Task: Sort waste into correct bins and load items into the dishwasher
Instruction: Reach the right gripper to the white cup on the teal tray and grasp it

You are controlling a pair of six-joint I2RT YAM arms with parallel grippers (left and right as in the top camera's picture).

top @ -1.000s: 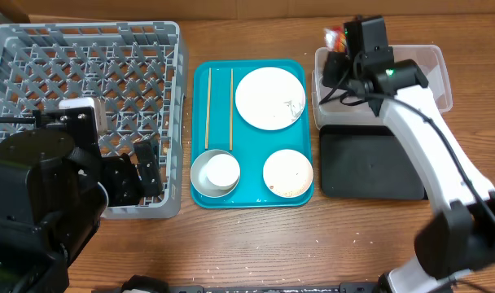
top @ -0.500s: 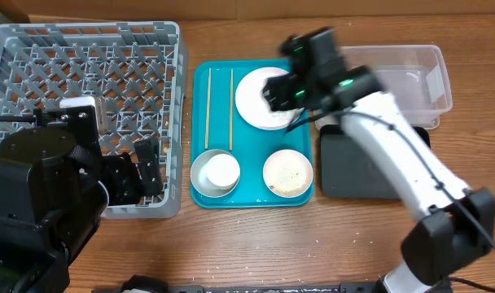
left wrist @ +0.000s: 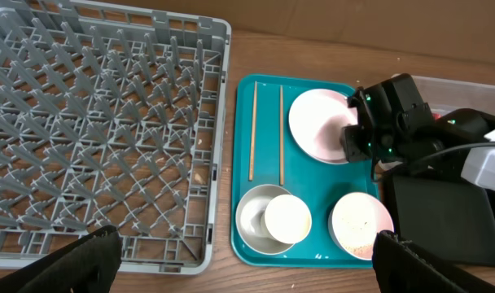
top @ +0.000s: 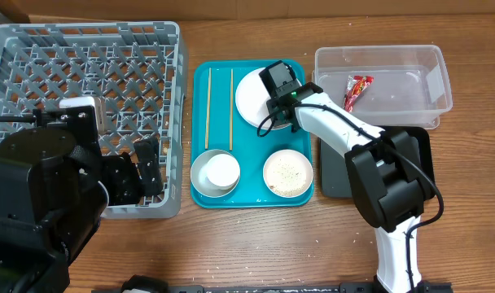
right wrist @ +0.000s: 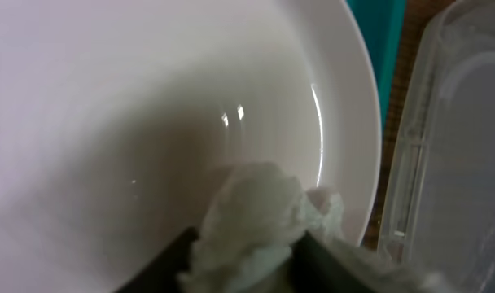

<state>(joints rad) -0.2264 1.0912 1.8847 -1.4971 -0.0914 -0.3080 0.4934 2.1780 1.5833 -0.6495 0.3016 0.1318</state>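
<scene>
1. Our right pincer (right wrist: 246, 240) is down in the large white plate (right wrist: 109, 122). Its two fingers (right wrist: 170, 260) are closing around the crumpled tissue (right wrist: 256, 203), not yet gripping it.
2. The tissue sits on the plate's right part, just inside the rim.
3. That plate lies in the far right corner of the teal tray (top: 200, 122).
4. Nearer on the tray we see a smaller plate (top: 287, 172) dusted with rice grains (top: 290, 181). To its left is a steel bowl (top: 197, 181) with the white cup (top: 222, 171) inside it.
5. Two chopsticks (top: 208, 110) lie side by side along the tray's far left part.
6. To the right of the tray, the clear tub (top: 394, 102) holds the red wrapper (top: 357, 88). The black tray (left wrist: 443, 220) sits just near of the tub.
7. Our left pincer (left wrist: 243, 236) hangs with its fingers spread wide and nothing between them, at the near right corner of the grey dish rack (top: 85, 57), which stands left of the tray.
</scene>
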